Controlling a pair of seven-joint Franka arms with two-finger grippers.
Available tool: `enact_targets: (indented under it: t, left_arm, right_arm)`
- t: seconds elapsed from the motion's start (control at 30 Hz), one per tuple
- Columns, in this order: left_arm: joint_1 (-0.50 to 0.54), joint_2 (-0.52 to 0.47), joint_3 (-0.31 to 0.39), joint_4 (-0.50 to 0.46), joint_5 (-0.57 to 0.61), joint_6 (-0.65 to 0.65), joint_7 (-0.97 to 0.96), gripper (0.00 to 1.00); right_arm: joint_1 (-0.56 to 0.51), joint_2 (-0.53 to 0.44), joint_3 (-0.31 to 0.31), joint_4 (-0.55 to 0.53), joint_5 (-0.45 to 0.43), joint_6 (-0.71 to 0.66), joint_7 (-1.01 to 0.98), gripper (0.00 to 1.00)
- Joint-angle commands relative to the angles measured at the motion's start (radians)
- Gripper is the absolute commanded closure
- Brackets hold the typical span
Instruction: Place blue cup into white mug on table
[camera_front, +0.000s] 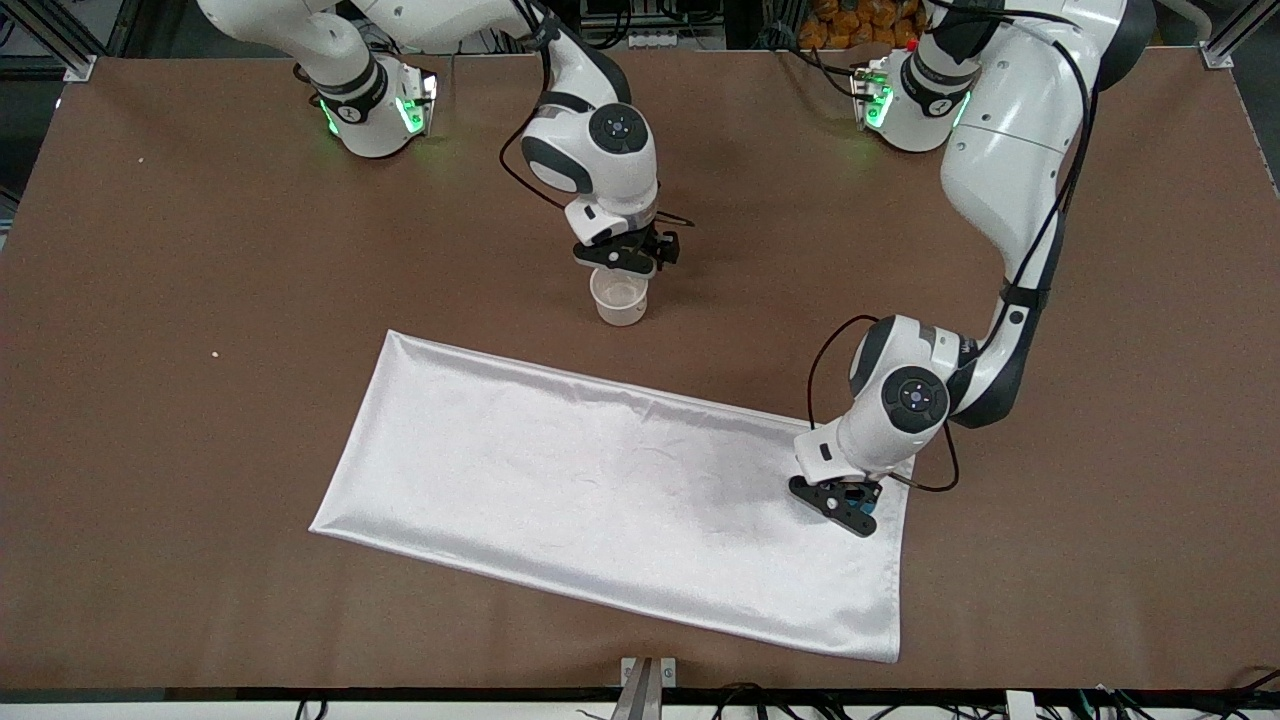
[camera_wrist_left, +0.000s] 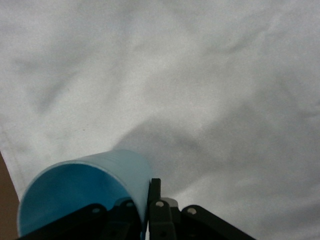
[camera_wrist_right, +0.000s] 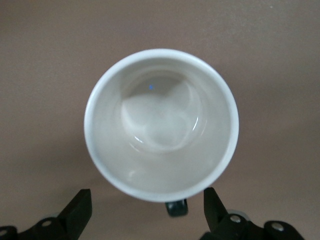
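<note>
Landmark: a white satin cloth (camera_front: 620, 500), rectangular, lies spread on the brown felt-like table (camera_front: 180, 400).
Right gripper (camera_front: 622, 262): it hangs just above the small off-white cylindrical mug (camera_front: 619, 297), over bare table; its fingers (camera_wrist_right: 77, 212) stand spread wide on either side of the rim, clear of it, holding nothing.
White mug: it stands upright and empty on the table, just off the cloth's edge that lies farther from the front camera; its small dark handle (camera_wrist_right: 176, 207) points toward the gripper's wrist.
Left gripper (camera_front: 848, 503): it is low over the cloth's corner at the left arm's end, fingers (camera_wrist_left: 155, 200) pinched tight on the wall of the blue cup.
Blue cup (camera_wrist_left: 87, 187): small, round, bright-blue plastic, tipped so its open mouth faces the left wrist camera, over the cloth.
</note>
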Motion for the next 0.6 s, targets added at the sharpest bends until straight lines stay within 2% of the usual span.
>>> enact_targets:
  t: [0.0,0.1,0.2,0.43,0.57]
  left_arm:
    - [0.005,-0.009,0.004,0.010,0.022,0.007,0.009,1.00]
    - [0.005,-0.024,0.007,0.010,0.022,0.007,0.007,1.00]
    - [0.005,-0.044,0.009,0.010,0.022,0.005,0.003,1.00]
    - [0.000,-0.093,0.009,0.008,0.019,-0.007,-0.012,1.00]
    - [0.005,-0.136,0.007,0.001,0.022,-0.030,-0.049,1.00]
  right_arm:
    - [0.006,-0.026,0.038,0.087,-0.024,-0.174,0.086,0.00]
    - [0.005,-0.028,0.061,0.151,-0.023,-0.286,0.083,0.00]
    - [0.005,-0.028,0.073,0.196,-0.023,-0.337,0.080,0.00]
    - [-0.015,-0.048,0.079,0.234,-0.021,-0.343,0.050,0.00]
    - [-0.059,-0.077,0.079,0.234,-0.010,-0.349,-0.073,0.00]
